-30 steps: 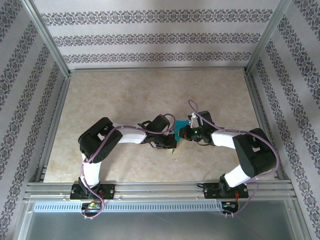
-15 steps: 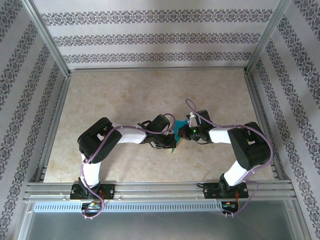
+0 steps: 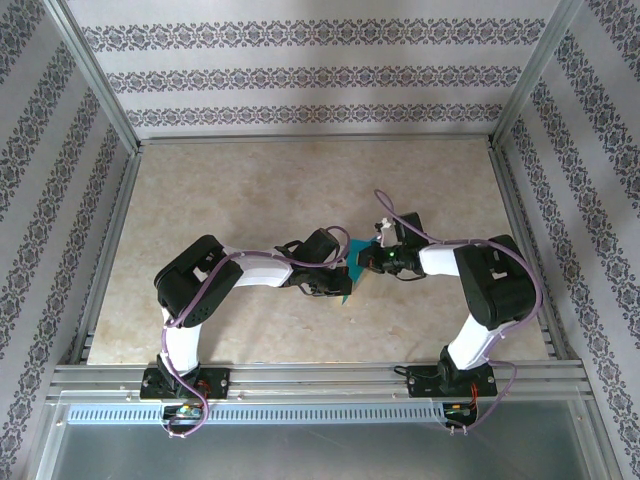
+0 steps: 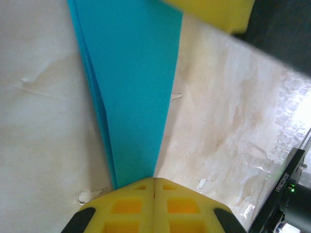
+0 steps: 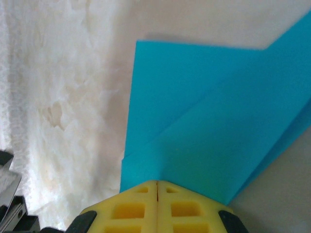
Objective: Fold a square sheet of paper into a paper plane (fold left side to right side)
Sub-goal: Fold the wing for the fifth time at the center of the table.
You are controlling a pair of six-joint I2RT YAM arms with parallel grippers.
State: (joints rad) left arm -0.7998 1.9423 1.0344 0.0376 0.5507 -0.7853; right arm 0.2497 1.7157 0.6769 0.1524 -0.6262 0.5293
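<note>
Teal-blue paper (image 4: 131, 87), folded, lies between the facing pincers. The left gripper (image 4: 154, 180) and right gripper (image 5: 157, 183), fingers pressed together, rest tips on it. The right elbow has swung inward; the left arm is unchanged.

We find the paper (image 3: 353, 265) lying flat on the table (image 3: 250, 190), a little toward 4 o'clock from the table's middle and between the two grippers. The left gripper (image 3: 337, 284) is at its 8 o'clock side and the right gripper (image 3: 367, 263) at its 3 o'clock side, both touching it. In the left wrist view, the paper (image 4: 131, 87) runs from the left gripper (image 4: 154, 180) at 6 o'clock up to 12 o'clock, with a right finger (image 4: 209, 12) on its far end at 1 o'clock. In the right wrist view, the paper (image 5: 209, 121) spreads from under the right gripper (image 5: 157, 183) toward 2 o'clock, with bare table at 9 o'clock.
</note>
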